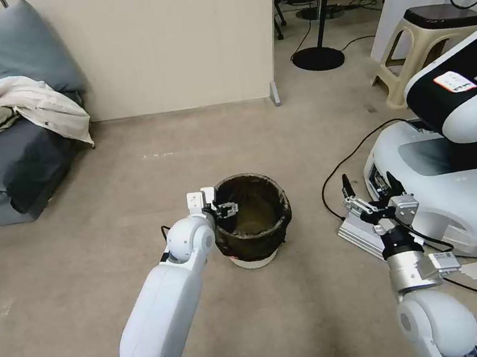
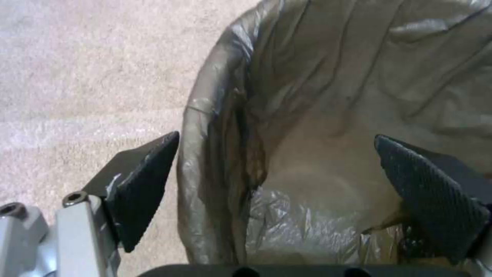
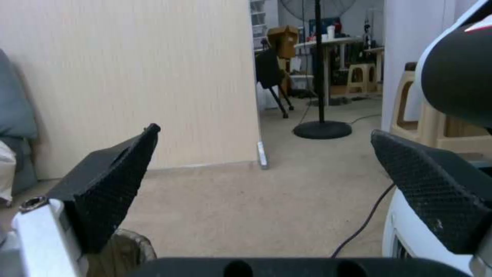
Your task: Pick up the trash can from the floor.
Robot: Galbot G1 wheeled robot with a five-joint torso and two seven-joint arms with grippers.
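Trash can (image 1: 253, 220), on floor (image 1: 137, 202): left gripper (image 2: 276, 173) straddling its rim, jaws wide; right gripper (image 1: 371, 194) hovering beside, jaws wide, w/ nothing held.

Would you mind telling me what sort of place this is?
Probably a robotics lab mocked up as a living room: grey sofa on carpet, a second white robot, fan stand and cables beyond the partition.

Open floor (image 1: 133, 174) lies left of and above the can (image 1: 254, 223) at frame centre. At right, a cable (image 1: 341, 168) and white robot base (image 1: 455, 198) crowd the right gripper (image 1: 370, 186).
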